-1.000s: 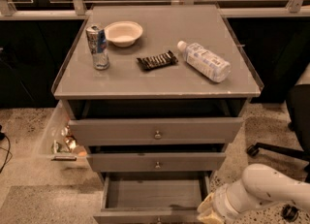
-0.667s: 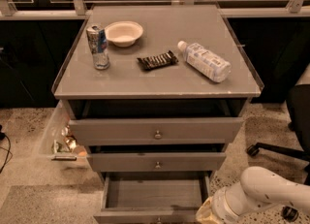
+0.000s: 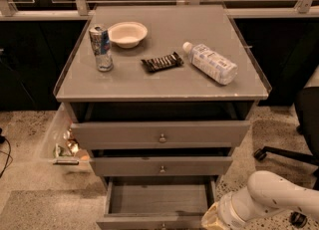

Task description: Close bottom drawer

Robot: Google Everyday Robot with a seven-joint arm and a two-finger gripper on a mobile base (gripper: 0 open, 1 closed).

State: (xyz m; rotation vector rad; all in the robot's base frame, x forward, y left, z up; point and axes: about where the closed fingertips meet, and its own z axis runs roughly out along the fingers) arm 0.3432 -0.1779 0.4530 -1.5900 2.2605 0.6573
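The grey bottom drawer [image 3: 159, 199] stands pulled out at the foot of the cabinet, its grey box interior open to view and its front edge [image 3: 149, 220] at the frame's bottom. My white arm [image 3: 279, 196] reaches in from the lower right. The gripper end [image 3: 214, 219] sits right beside the drawer's front right corner, partly cut off by the frame edge. Above it are the mid-width drawer front [image 3: 160, 166] and the widest drawer front [image 3: 159, 134], each with a round knob and slightly out.
On the cabinet top [image 3: 164, 82] lie a can [image 3: 101, 48], a white bowl [image 3: 127, 33], a dark snack bar [image 3: 161, 61] and a plastic bottle [image 3: 211, 63]. A clear bin with litter [image 3: 62, 142] stands left of the cabinet. An office chair base [image 3: 284, 157] is at the right.
My arm has shifted slightly lower and left toward the drawer's front right corner. The drawer has not visibly moved.
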